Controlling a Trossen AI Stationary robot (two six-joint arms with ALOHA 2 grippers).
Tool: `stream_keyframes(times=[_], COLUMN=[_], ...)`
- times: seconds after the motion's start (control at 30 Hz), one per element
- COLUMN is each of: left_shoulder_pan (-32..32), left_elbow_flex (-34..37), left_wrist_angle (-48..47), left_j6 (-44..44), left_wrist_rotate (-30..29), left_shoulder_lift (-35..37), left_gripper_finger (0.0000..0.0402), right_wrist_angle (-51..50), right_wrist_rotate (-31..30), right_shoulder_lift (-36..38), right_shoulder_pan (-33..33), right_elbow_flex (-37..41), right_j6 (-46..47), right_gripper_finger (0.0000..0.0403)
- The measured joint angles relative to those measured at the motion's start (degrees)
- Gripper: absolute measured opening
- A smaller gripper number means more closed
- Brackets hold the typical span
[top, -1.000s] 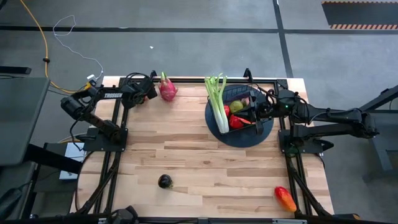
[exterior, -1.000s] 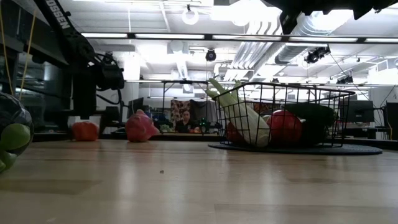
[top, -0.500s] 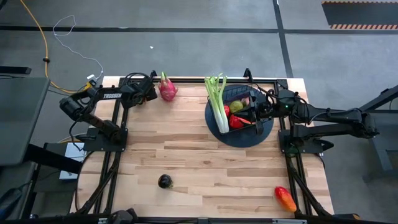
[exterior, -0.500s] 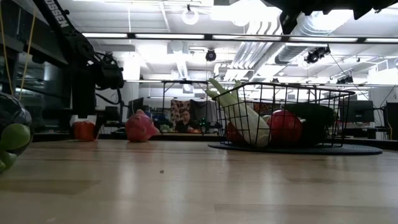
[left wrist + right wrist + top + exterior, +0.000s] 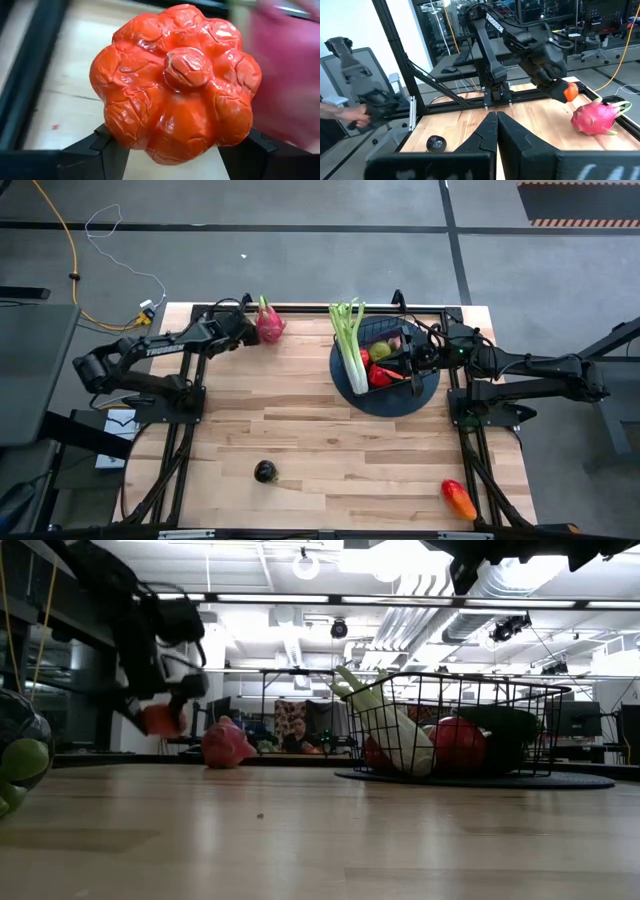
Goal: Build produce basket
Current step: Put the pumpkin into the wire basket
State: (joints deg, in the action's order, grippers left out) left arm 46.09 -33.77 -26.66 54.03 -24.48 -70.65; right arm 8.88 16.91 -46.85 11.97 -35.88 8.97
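1. Holding a lumpy orange-red fruit (image 5: 175, 82), your left gripper (image 5: 243, 330) sits at the far edge of the table, jaws clamped on its sides. In the low view the fruit (image 5: 160, 719) hangs clear of the tabletop.
2. Just beside that gripper you have the pink dragon fruit (image 5: 269, 323), lying on the wood near the far rail.
3. Your basket (image 5: 392, 340) stands on a dark round mat (image 5: 425, 394) at the far right of the table. You can see the celery (image 5: 350, 340) leaning over its left side, leaves pointing away from the table's near edge. Red and green round fruits (image 5: 376, 364) lie inside the wire.
4. Your right gripper (image 5: 416, 361) is over the basket's right part, fingers pressed fully together with nothing between them, as its own wrist view shows (image 5: 494, 131).
5. You still have loose produce out: a dark round fruit (image 5: 264, 471) near the front middle, and a red-orange mango (image 5: 458, 498) at the front right corner. Both lie well apart from the basket.
6. A person's hand (image 5: 347, 114) shows at the edge of the right wrist view, beyond the table.
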Motion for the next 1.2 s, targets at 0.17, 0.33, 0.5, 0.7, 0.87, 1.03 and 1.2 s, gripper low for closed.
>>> stream_keyframes(times=[0.17, 0.33, 0.5, 0.7, 0.87, 1.03, 1.2], left_shoulder_pan=[-9.3, -20.4, -31.7, -40.6, -43.7, -44.0, -44.0], left_elbow_flex=[0.0, 0.0, 0.0, 0.0, 0.0, 0.0, -0.1], left_wrist_angle=[-0.1, 0.4, 4.6, 12.7, 19.8, 29.2, 35.4], left_j6=[-4.7, -6.7, -7.8, -11.8, -21.0, -30.8, -38.9], left_wrist_rotate=[-0.1, -0.4, -4.3, -7.0, -2.5, 4.2, 6.0], left_shoulder_lift=[7.4, 16.3, 22.2, 23.6, 23.6, 23.6, 23.6], left_gripper_finger=[0.0243, 0.0248, 0.0249, 0.0249, 0.0250, 0.0250, 0.0250], right_wrist_angle=[0.0, 1.1, 4.8, 6.5, 7.6, 9.2, 9.2], right_wrist_rotate=[-0.3, -1.7, -1.9, -2.4, -5.0, -5.0, -7.3], right_shoulder_lift=[0.0, 0.0, 0.0, 0.0, 0.0, 0.0, 0.0], right_shoulder_pan=[0.0, 0.0, 0.0, 0.0, 0.0, 0.0, 0.0], right_elbow_flex=[0.0, 0.0, 0.0, 0.0, 0.0, -0.1, -0.1], right_j6=[-1.4, -1.9, -3.4, -3.5, -3.5, -0.8, 3.1], right_gripper_finger=[0.0000, 0.0000, 0.0000, 0.0000, 0.0000, 0.0000, 0.0000])
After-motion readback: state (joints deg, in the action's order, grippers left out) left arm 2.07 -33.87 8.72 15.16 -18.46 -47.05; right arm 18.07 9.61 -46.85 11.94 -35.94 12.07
